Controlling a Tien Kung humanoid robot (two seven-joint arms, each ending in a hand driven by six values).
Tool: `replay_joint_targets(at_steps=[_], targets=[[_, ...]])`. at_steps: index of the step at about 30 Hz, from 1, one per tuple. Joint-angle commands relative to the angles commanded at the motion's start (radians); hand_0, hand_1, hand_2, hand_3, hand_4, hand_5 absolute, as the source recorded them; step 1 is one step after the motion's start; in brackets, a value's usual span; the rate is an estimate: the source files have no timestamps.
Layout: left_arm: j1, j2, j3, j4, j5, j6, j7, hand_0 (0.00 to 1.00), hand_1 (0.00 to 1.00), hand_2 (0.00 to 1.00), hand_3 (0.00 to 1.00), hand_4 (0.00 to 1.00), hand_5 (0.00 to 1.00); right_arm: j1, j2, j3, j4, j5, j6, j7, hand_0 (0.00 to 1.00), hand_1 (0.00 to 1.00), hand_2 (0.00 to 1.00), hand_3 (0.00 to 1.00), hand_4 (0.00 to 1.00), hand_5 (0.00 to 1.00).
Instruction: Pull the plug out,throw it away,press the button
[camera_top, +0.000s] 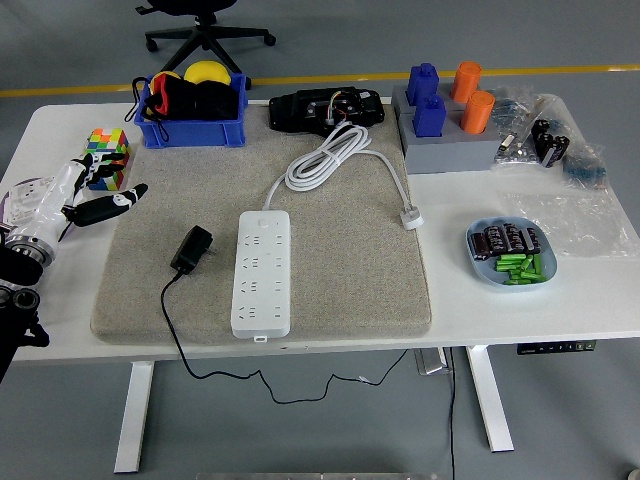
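Note:
A white power strip (262, 272) lies lengthwise on the grey mat (340, 250), its white cable (335, 155) coiled behind it. A black plug adapter (192, 249) rests on the mat just left of the strip, out of its sockets, with a thin black cord (175, 335) trailing over the table's front edge. My left hand (88, 195) hovers at the mat's left edge, open with fingers spread and empty, well left of the adapter. The right arm is out of view.
A multicoloured cube (107, 156) sits close behind my left hand. At the back stand a blue bin (190, 110), a black device (325, 108) and a grey block with blue and orange cylinders (445, 115). A blue dish of batteries (511, 252) lies right.

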Motion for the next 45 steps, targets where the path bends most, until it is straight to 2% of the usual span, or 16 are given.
replay_joint_targets(at_steps=[15, 18, 21, 32, 45], targets=[[0.006, -0.003, -0.026, -0.013, 0.004, 0.010, -0.002, 0.834, 0.796, 0.751, 0.802, 0.799, 0.307, 0.007, 0.001, 0.000, 0.001, -0.001, 0.000, 0.001, 0.725, 0.678, 0.657, 0.644, 0.744, 0.606], [-0.016, -0.004, -0.027, -0.008, 0.003, 0.011, -0.003, 0.833, 0.794, 0.750, 0.802, 0.799, 0.306, 0.029, -0.004, -0.032, -0.001, 0.014, 0.003, -0.001, 0.725, 0.678, 0.657, 0.644, 0.744, 0.606], [-0.026, 0.006, -0.012, -0.009, -0.002, 0.011, -0.004, 0.833, 0.794, 0.750, 0.802, 0.799, 0.306, 0.033, -0.012, -0.042, -0.004, 0.015, 0.000, 0.000, 0.725, 0.678, 0.657, 0.644, 0.744, 0.606], [-0.001, 0.005, -0.014, -0.016, 0.001, 0.008, 0.000, 0.830, 0.791, 0.748, 0.798, 0.792, 0.303, 0.013, -0.013, -0.024, 0.002, 0.007, 0.001, 0.001, 0.725, 0.678, 0.657, 0.644, 0.743, 0.607], [0.003, -0.001, -0.028, -0.022, 0.003, 0.009, 0.001, 0.828, 0.789, 0.749, 0.799, 0.781, 0.293, 0.011, -0.021, -0.036, 0.001, 0.011, 0.002, -0.001, 0.725, 0.679, 0.658, 0.644, 0.743, 0.608]])
